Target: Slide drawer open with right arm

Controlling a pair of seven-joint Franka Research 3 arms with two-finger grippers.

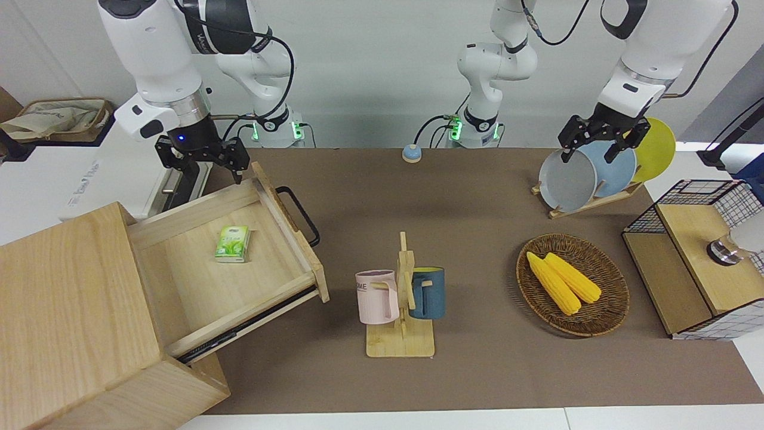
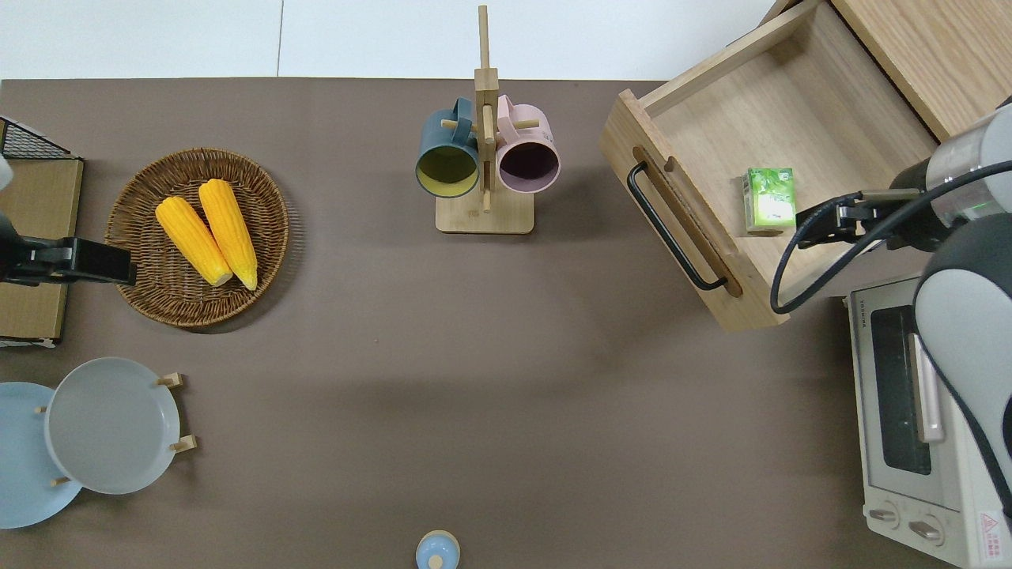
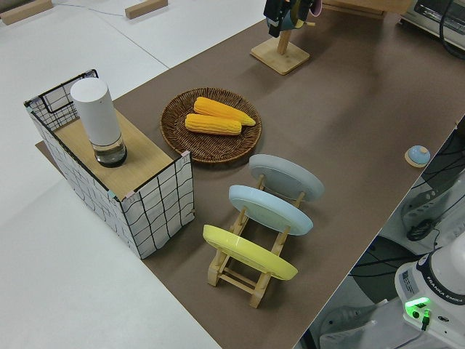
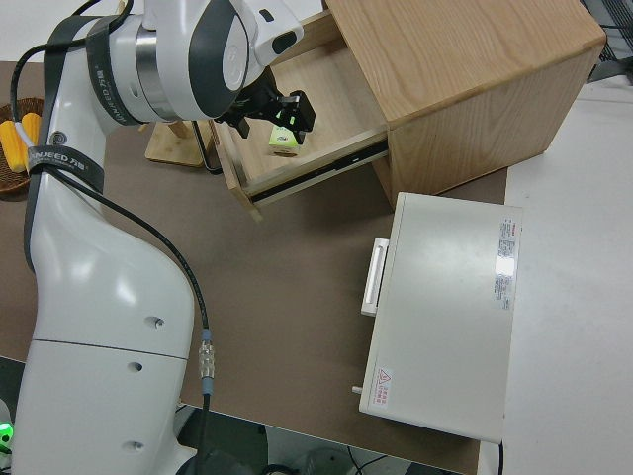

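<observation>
Drawer pulled out, right gripper above its edge

Drawer [image 1: 239,263] stands well out of its pale-wood cabinet [image 1: 65,310] at the right arm's end of the bench [image 1: 477,358], black bar handle [image 2: 674,227] facing the mug rack [image 1: 401,298]. Inside we see a green packet [image 2: 769,199]. Right gripper [image 1: 206,156] hangs over the drawer's robot-side edge w/ fingers spread, holding nothing. Toaster oven [image 2: 917,411] sits beside the drawer, nearer the robots. Left arm parked.

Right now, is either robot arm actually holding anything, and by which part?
Nothing is held. The right end effector hangs open over the open drawer, clear of its handle. The left arm is parked.
</observation>
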